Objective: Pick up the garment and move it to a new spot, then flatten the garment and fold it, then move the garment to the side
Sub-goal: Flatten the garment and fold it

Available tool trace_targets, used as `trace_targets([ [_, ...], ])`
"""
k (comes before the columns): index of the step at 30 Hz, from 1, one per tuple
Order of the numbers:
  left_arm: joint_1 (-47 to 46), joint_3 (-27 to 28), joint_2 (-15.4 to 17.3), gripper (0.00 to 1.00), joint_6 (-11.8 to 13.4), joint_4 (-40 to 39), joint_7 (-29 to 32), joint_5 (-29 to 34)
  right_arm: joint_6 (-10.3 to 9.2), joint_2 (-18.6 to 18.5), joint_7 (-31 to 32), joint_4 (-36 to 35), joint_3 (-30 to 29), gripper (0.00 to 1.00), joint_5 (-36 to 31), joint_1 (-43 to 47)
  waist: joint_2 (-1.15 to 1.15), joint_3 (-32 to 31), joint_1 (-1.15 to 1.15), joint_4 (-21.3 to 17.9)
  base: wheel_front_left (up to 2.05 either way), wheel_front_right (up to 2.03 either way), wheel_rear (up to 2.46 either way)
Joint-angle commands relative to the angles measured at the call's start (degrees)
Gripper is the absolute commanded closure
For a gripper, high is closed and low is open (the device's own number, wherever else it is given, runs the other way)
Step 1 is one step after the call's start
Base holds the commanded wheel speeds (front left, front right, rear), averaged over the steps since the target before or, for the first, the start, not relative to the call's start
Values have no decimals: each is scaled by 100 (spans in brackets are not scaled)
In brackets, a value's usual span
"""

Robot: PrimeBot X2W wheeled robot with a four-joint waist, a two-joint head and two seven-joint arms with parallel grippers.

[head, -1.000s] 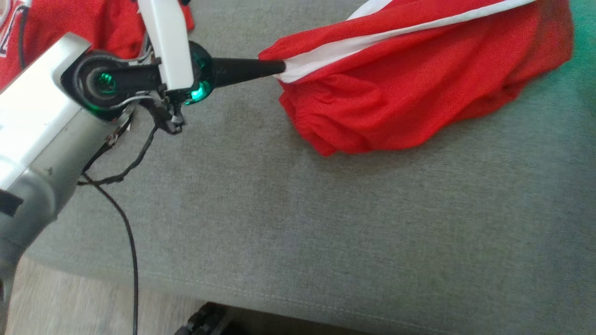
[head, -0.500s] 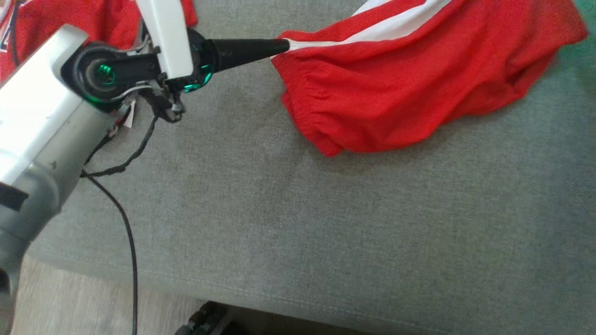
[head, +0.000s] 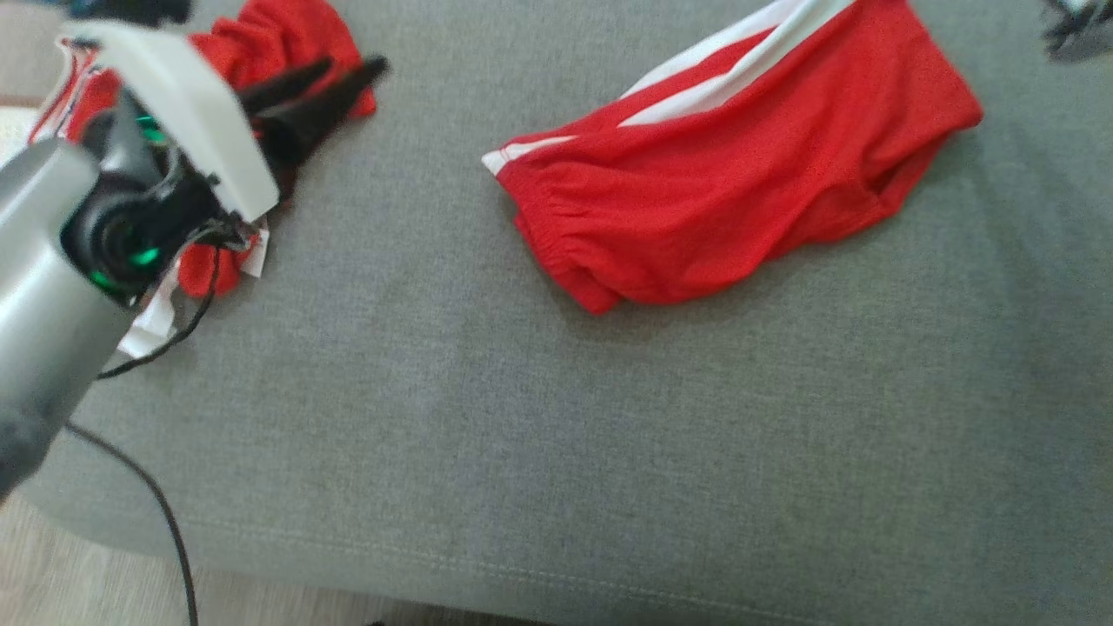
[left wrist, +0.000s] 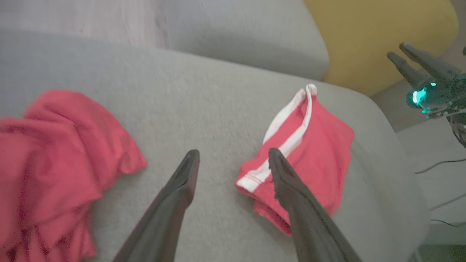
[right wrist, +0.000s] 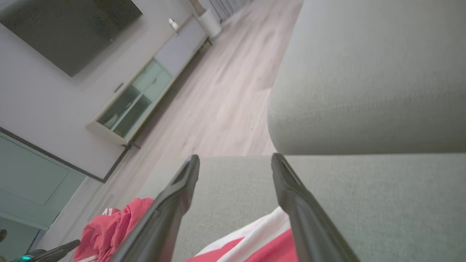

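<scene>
The garment point(head: 739, 174) is a pair of red shorts with white side stripes. It lies loosely crumpled on the grey sofa seat point(head: 556, 435), with no gripper touching it. My left gripper point(head: 352, 65) is open at the far left, well apart from the shorts and above another red garment. In the left wrist view the shorts point(left wrist: 320, 153) lie beyond my open left gripper point(left wrist: 233, 153), slightly to the right. My right gripper point(left wrist: 397, 50) is above the seat, near the shorts. In the right wrist view my right gripper point(right wrist: 235, 157) is open above the striped edge of the shorts point(right wrist: 251, 247).
A second red garment point(head: 287, 43) with white print lies bunched at the seat's left end. A yellow cushion point(left wrist: 378, 36) and a grey sofa back point(right wrist: 364, 72) border the seat. A black cable point(head: 165, 513) hangs from my left arm over the seat's front edge.
Both grippers have opened and let go of the shorts, which now rest on the seat. My left gripper has pulled back to the left, and the head camera has shifted.
</scene>
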Motion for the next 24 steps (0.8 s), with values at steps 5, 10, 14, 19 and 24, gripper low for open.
trace_targets([
  [5, 409, 456, 151, 0, 739, -146, -1879, 864, 44, -43, -1425, -23, -13, 0, -514, 773, 0, -424, 0, -20, 0, 0, 0],
  [10, 1153, 664, -93, 0, 1792, -698, -2705, 1710, 44, 128, -1904, 696, 111, 0, -756, 1121, 0, -550, 0, 133, 0, 0, 0],
  [14, 2032, 1672, -591, 0, 2404, -1475, -2723, 2800, 44, 218, -1787, 1298, 296, 0, -967, 1050, 0, -456, 0, 375, 0, 0, 0],
  [19, 3350, 2682, -1485, 0, 2452, -2206, -2725, 4121, 44, 263, -1083, 2049, 541, 0, -1074, 884, 0, -304, 0, 762, 0, 0, 0],
  [24, 4200, 3153, -2299, 0, 2036, -2380, -2725, 5078, 44, 268, -79, 2756, 724, 0, -1094, 722, 0, -239, 0, 1150, 0, 0, 0],
])
